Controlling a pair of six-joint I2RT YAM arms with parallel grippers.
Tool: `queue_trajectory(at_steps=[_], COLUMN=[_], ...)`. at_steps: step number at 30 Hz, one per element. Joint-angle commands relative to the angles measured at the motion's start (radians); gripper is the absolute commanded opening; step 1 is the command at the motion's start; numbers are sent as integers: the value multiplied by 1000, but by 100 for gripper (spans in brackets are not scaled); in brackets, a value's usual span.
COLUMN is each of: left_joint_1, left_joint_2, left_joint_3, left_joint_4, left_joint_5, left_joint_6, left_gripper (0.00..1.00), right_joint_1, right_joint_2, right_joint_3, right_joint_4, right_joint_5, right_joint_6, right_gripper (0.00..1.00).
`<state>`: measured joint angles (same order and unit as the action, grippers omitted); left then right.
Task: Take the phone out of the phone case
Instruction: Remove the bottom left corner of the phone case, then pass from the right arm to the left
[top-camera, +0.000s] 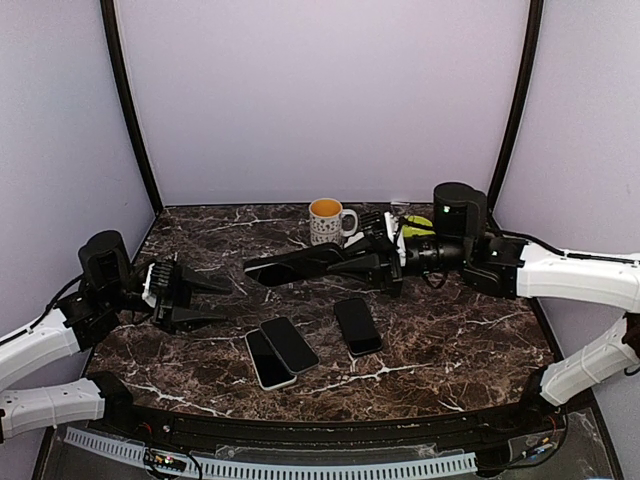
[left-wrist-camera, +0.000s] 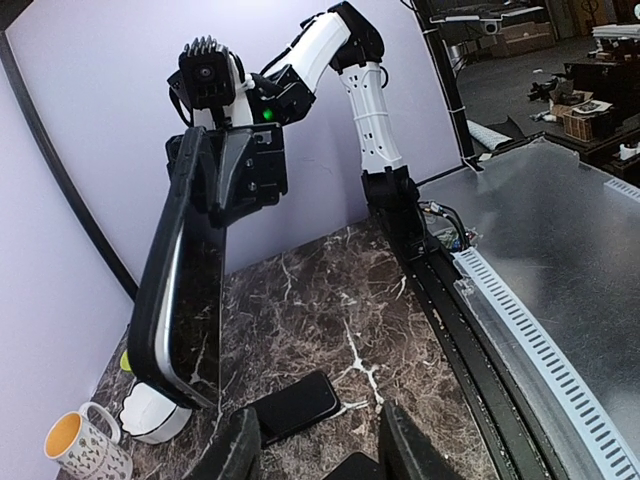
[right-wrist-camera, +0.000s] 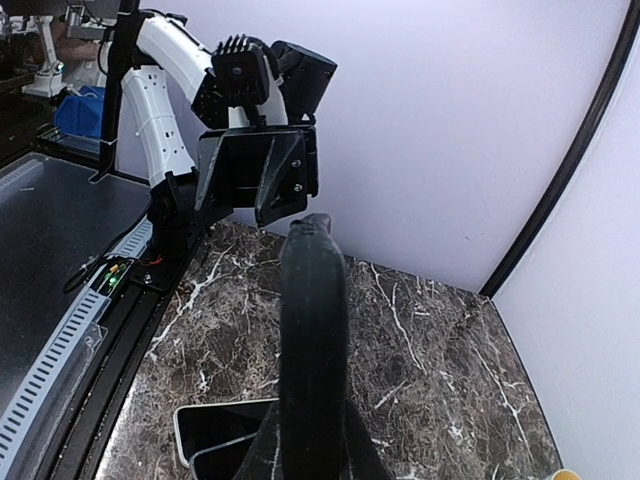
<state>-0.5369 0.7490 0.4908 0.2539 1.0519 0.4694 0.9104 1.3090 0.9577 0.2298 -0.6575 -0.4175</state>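
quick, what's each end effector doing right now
left end effector: open, holding nothing
right end effector: closed on the black rectangular phone in its case, held in the air

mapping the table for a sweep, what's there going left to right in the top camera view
open left gripper → white-edged phone lying flat → white patterned ceramic mug → black phone lying alone. Left out: the black cased phone in the right gripper, spanning the middle, and the dark phone overlapping the white-edged one.
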Motion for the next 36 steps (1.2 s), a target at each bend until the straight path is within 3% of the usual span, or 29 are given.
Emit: queue_trajectory(at_steps=[1, 36], left_joint_1=[1, -3], left_joint_2=[6, 37], left_joint_3=[5, -1], left_joint_4=[55, 110], left_joint_5=[43, 108], left_joint_6=[-37, -106], left_gripper=[43, 43], right_joint_1=[18, 67], right_joint_2=[-10, 30], right_joint_3=[1, 22], right_joint_4=[107, 134], right_joint_5=[-58, -65], right_joint_6=[-63, -76], right_gripper=[0, 0])
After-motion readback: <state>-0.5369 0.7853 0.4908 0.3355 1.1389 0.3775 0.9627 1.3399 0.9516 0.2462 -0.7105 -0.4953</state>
